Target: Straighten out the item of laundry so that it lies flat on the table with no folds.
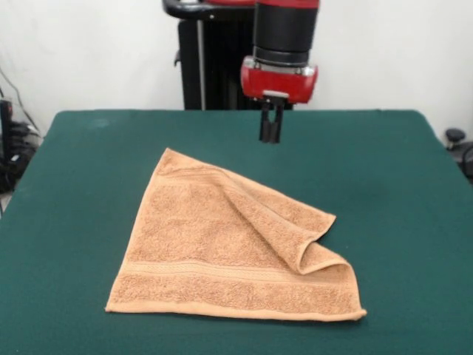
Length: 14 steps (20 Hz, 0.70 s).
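Note:
An orange-tan terry towel [222, 244] lies on the dark green table [384, 192], toward the front and a little left of centre. Its right rear corner is folded over toward the middle, leaving a raised diagonal fold and a curled lip at the right side. A woven band stripe runs along the front edge. My gripper [270, 133] hangs above the table behind the towel's slanting rear edge, well clear of the cloth. Its two dark fingers sit close together with nothing between them.
Bare green felt surrounds the towel on all sides, with the widest stretch to the right. Cables and dark equipment [11, 148] sit off the table's left edge, and a small dark object [455, 137] sits off its right edge.

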{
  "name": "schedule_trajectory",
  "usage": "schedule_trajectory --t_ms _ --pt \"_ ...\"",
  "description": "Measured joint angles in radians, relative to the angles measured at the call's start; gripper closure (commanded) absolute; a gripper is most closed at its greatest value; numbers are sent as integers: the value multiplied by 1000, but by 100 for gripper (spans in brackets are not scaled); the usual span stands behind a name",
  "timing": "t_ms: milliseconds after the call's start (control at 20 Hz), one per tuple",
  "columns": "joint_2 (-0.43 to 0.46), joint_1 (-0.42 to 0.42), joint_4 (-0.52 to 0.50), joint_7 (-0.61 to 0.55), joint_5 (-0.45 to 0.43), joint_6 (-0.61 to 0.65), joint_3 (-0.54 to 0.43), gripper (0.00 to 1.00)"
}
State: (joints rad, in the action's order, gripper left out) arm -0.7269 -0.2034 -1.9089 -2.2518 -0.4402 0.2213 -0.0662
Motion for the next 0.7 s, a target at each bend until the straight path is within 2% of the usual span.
schedule_trajectory --t_ms 250,700 --pt "64 77 45 0 68 0 51 100" --pt "147 136 142 0 176 0 72 100"
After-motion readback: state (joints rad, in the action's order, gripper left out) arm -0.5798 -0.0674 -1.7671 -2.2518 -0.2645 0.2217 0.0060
